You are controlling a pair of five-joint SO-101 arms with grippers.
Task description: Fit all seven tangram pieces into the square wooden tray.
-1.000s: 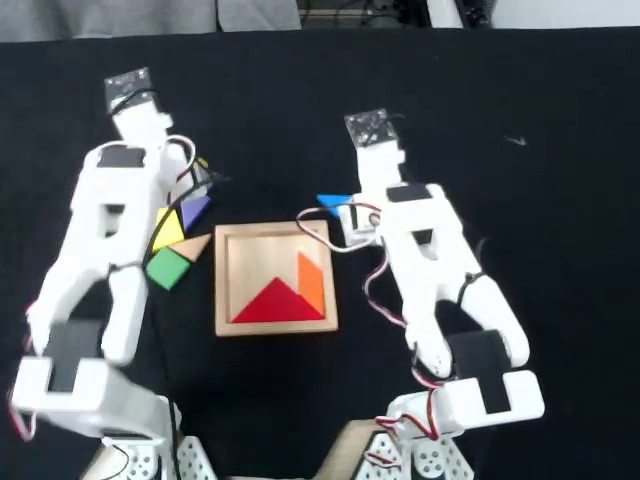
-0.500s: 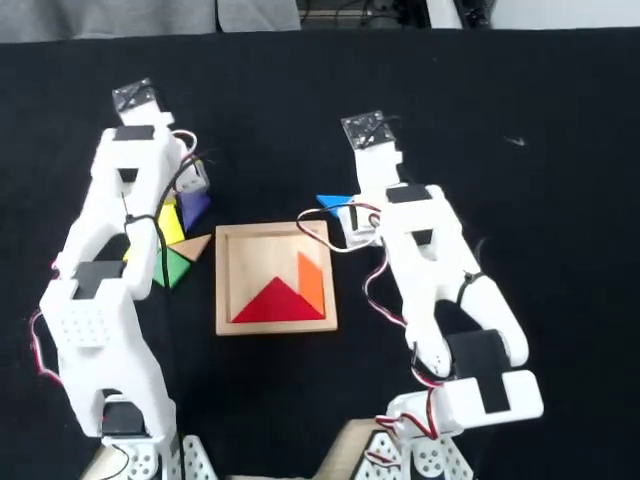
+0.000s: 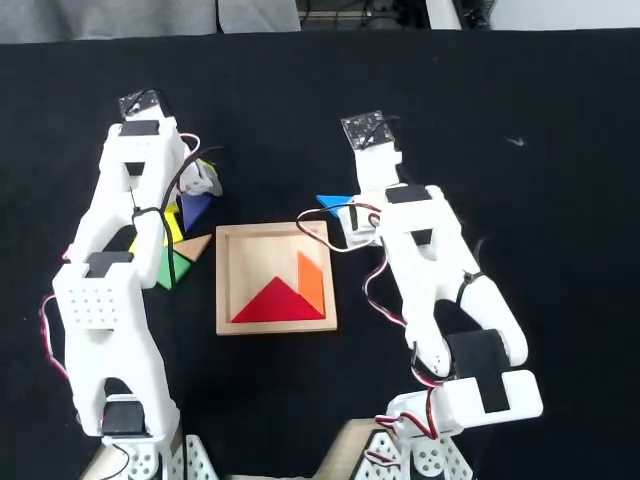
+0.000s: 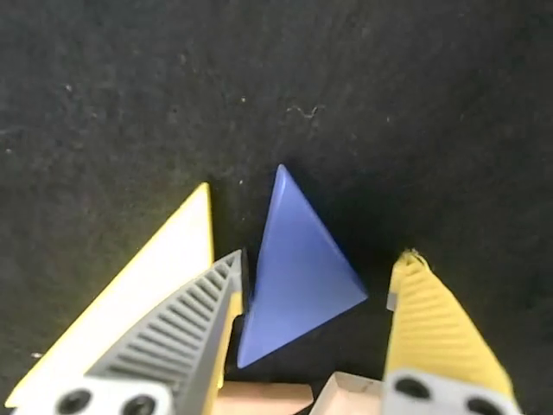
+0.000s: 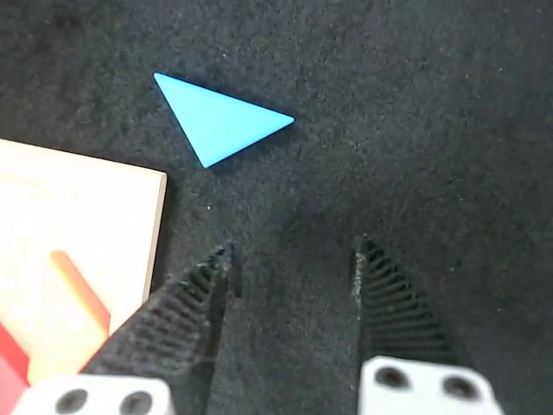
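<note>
The left end effector [image 4: 321, 259] is open, its fingers straddling the blue triangle [image 4: 294, 277], which lies flat on the counter [image 3: 560, 200]. The yellow triangle [image 4: 147, 303] lies just beside it, outside the grey finger. The right end effector [image 5: 294, 252] is open too, holding nothing, over bare counter to the right of the cyan triangle [image 5: 220, 121] and the tray [image 5: 86, 207]. The tray holds the red triangle [image 3: 277, 302] and the orange piece [image 3: 311, 280]; the green piece [image 3: 172, 268] and the tan triangle [image 3: 193, 246] lie outside it.
</note>
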